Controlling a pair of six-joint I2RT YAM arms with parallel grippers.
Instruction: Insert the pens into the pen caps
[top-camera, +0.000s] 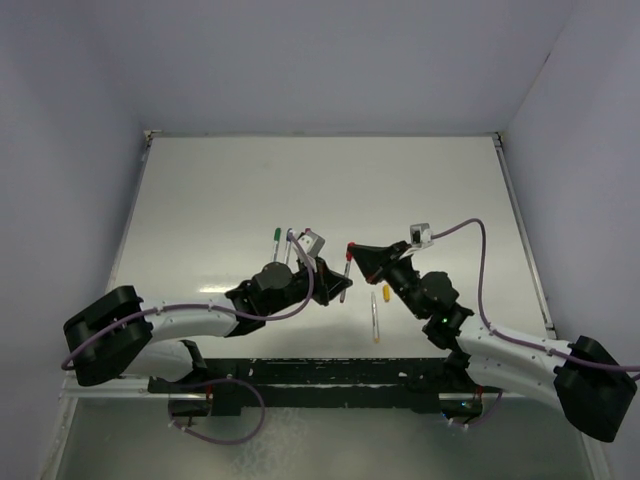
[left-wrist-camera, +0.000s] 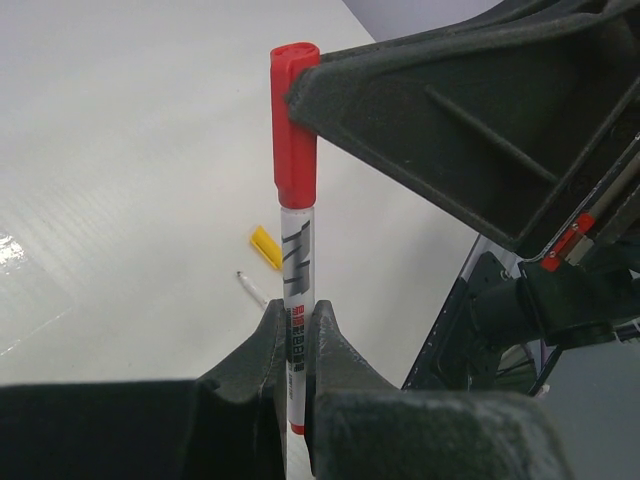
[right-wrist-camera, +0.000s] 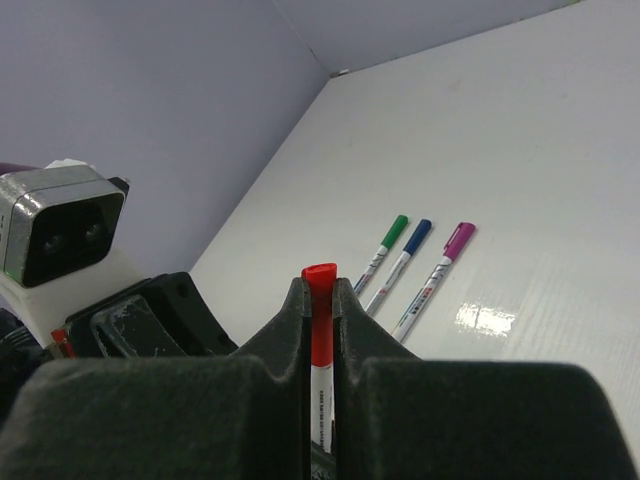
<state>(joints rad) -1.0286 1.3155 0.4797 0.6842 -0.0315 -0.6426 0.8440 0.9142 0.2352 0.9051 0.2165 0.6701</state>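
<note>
Now both claws are clamped: the left gripper (left-wrist-camera: 297, 325) pinches the pen (left-wrist-camera: 293, 250) low on its barrel, and the right gripper (right-wrist-camera: 320, 292) squeezes the red cap (left-wrist-camera: 294, 140) just ahead of the left claw. The cap looks seated on the pen, so push straight along the barrel, keeping both in line so nothing bends or slips.

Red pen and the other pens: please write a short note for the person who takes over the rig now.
Left gripper: shut on the red pen, at its barrel.
Right gripper: shut on the red cap, which sits over the pen's end; whether it is fully seated cannot be told.
Done: green pen, blue pen and magenta pen lie capped, side by side.
Left: yellow cap and the bare pen beside it, not yet joined.
</note>
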